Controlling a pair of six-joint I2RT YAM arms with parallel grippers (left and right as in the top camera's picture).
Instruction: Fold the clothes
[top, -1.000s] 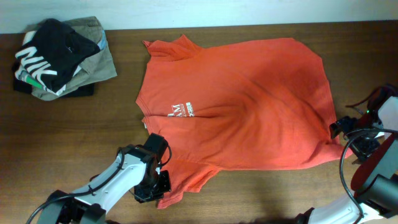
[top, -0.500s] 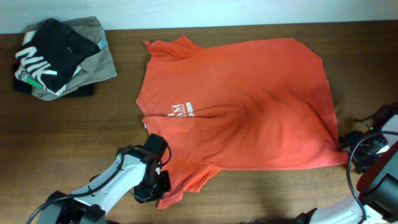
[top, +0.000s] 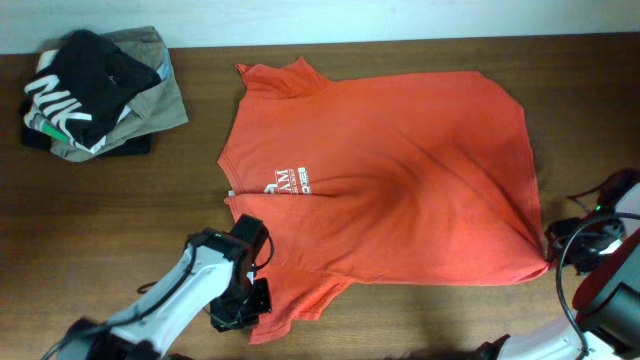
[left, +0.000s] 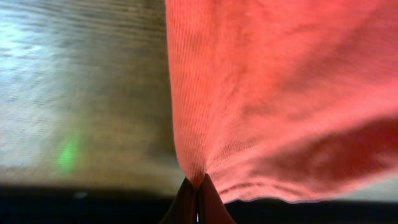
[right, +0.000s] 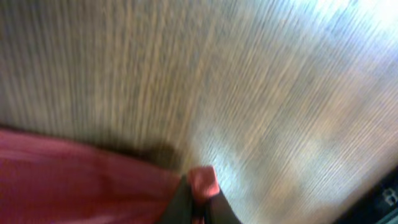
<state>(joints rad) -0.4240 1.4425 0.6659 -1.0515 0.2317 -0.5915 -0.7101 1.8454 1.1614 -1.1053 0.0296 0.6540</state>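
Pressed together, the left hand (left: 196, 188) nips the edge of the T-shirt (top: 400, 170) between its two fingers. The red-orange cloth bunches into little folds right at the tips. From above, this spot is the sleeve on the near side of the shirt.

At the other end, the right hand (right: 198, 190) is shut too, and it pinches a small corner of the bottom hem. Just a tiny bit of cloth sticks up between its fingers.

Between the two hands the shirt lies spread out on the brown worktop (top: 130, 220), mostly flat, with soft creases running across the middle. The small white print is near the left hand's side.

I think this shirt is light, soft and floppy. It will not break, but it will not keep its shape either. It will sag and wrinkle wherever nothing holds it up. The best places to grab look like the corners and sewn edges, where the cloth is thicker. A tiny pinch like the right one could slip out.

Far off in the corner sit a black garment (top: 85, 75) and a khaki garment (top: 165, 100), piled together, well apart from the shirt.
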